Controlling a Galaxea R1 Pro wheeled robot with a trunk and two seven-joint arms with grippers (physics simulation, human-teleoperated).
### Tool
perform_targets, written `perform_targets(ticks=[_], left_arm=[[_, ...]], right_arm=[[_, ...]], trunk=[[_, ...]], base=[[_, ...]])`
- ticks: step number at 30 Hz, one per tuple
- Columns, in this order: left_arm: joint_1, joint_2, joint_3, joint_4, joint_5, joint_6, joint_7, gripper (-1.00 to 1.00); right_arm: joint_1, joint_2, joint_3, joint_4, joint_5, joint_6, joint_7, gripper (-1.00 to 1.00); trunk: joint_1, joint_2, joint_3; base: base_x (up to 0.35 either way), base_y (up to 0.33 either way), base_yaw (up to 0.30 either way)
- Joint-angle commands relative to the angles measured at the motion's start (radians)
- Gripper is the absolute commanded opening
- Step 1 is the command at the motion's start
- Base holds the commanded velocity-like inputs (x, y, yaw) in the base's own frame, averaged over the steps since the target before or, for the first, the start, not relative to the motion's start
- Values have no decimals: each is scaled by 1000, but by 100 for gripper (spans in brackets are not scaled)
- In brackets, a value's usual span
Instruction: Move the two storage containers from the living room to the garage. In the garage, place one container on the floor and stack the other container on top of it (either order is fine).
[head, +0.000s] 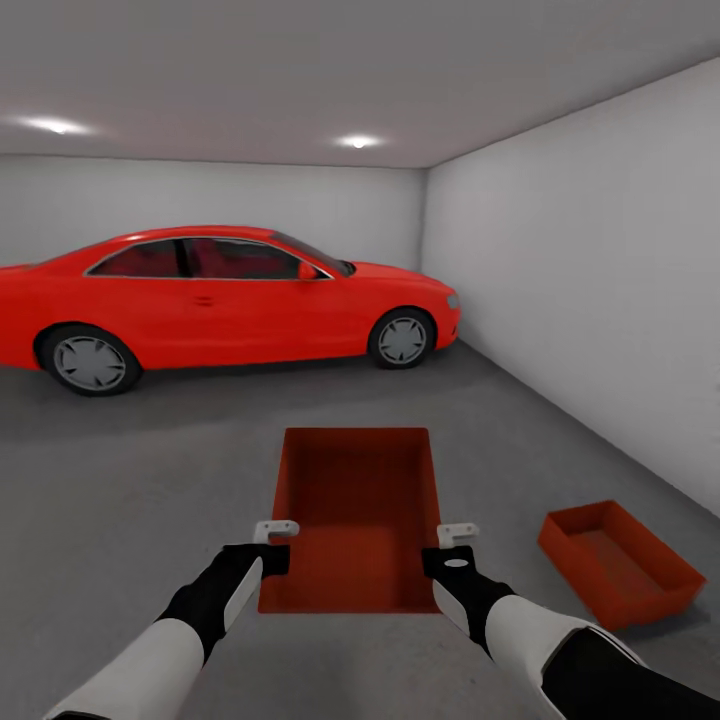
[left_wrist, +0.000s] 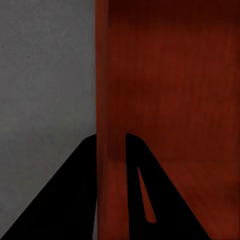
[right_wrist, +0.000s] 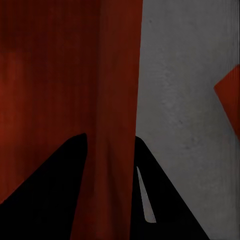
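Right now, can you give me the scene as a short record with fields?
room: garage, grey floor, white walls
held bin: both grippers on its side walls
left gripper: shut on left wall
right gripper: shut on right wall
second bin: on floor, to the robot's right, apart from held bin
background: red car
stacked: not yet

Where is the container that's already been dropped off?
In the head view, the second container sits on the concrete floor at lower right, near the white wall, right of the held container.
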Motion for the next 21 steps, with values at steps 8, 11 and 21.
perform_targets(ticks=[8, 11, 21], left_arm=[[-1, -8, 3, -4, -30, -36, 14, -100], [-1, -8, 3, -4, -30, -36, 14, -100], [-1, -9, 3, -5, -31, -36, 14, -100]], right_arm=[[-1, 2, 7, 4, -25, -2, -100, -100], [-1, 2, 7, 4, -25, -2, -100, -100], [-1, 2, 7, 4, -25, -2, -100, -100]], trunk=[[1, -1, -2], [1, -1, -2], [1, -1, -2]], base=[[322, 0, -265], [322, 0, -265], [322, 0, -256]])
